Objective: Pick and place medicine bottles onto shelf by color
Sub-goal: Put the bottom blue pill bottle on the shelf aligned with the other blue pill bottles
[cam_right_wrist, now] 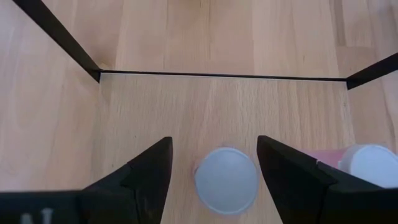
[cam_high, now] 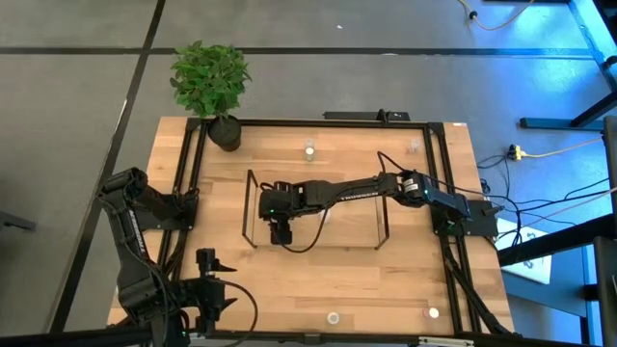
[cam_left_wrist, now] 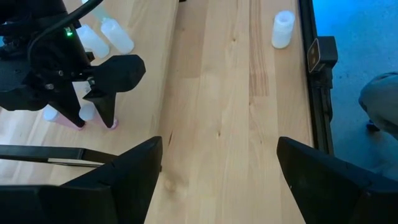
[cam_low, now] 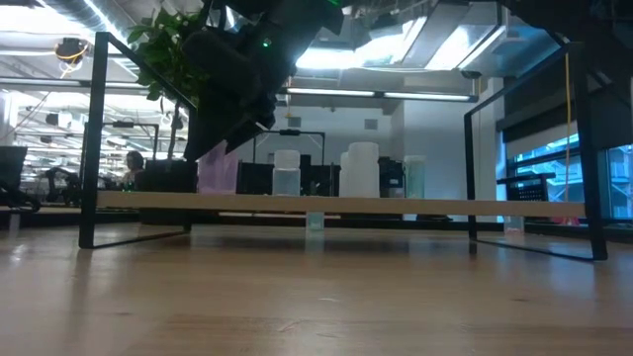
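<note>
My right gripper reaches over the left end of the shelf, fingers pointing down and open. They stand on either side of a pink bottle with a whitish cap, which stands upright on the shelf board. A second pink bottle stands right beside it. The left wrist view shows this gripper over the pink bottles. More pale bottles stand along the board. My left gripper waits open and empty near the table's front left. My right gripper's fingers come from above and flank the pink bottle's cap. A strip of board shows between one finger and the cap. I cannot tell whether the other finger touches it. The bottle stands on the board.
Loose bottles stand on the table at the far side and near the front edge. A potted plant sits at the far left corner. The black frame runs around the table.
</note>
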`<control>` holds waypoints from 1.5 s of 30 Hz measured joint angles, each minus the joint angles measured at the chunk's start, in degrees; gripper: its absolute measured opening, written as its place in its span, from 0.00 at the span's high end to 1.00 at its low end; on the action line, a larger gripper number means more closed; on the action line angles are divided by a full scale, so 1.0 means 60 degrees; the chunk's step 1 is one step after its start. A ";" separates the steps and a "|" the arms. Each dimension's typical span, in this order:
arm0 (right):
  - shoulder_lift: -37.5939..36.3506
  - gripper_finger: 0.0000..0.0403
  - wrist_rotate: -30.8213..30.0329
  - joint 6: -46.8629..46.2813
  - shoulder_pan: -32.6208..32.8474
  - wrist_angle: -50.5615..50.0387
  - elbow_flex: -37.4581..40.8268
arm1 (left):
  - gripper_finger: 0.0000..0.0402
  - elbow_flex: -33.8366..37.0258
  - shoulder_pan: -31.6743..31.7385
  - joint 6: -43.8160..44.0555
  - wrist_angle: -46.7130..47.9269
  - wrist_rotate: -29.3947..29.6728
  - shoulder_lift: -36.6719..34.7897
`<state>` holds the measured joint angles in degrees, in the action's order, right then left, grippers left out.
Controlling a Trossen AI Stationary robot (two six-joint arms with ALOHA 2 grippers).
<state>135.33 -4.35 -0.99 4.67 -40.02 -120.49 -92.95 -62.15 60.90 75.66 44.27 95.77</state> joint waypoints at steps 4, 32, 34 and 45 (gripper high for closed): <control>0.0000 0.41 -0.0006 0.0204 0.0000 0.0016 -0.0004 | 0.22 0.0000 0.0000 0.0000 0.0000 0.0000 0.0000; -0.0420 0.41 -0.0257 0.1253 0.0713 -0.2269 -0.2368 | 0.22 -0.0004 -0.0315 0.0825 0.0674 -0.0349 0.0000; -0.0566 0.41 -0.0613 0.1237 0.0866 -0.2524 -0.2369 | 0.22 -0.0004 -0.0467 0.1375 0.0977 -0.0353 0.0000; -0.1264 0.41 -0.1093 0.1213 0.1885 -0.3089 -0.2366 | 0.22 -0.0004 -0.1132 0.2886 0.1253 -0.0856 0.0000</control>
<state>127.75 -10.91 6.28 15.98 -58.55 -134.68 -92.97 -68.94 78.22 83.18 39.13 95.77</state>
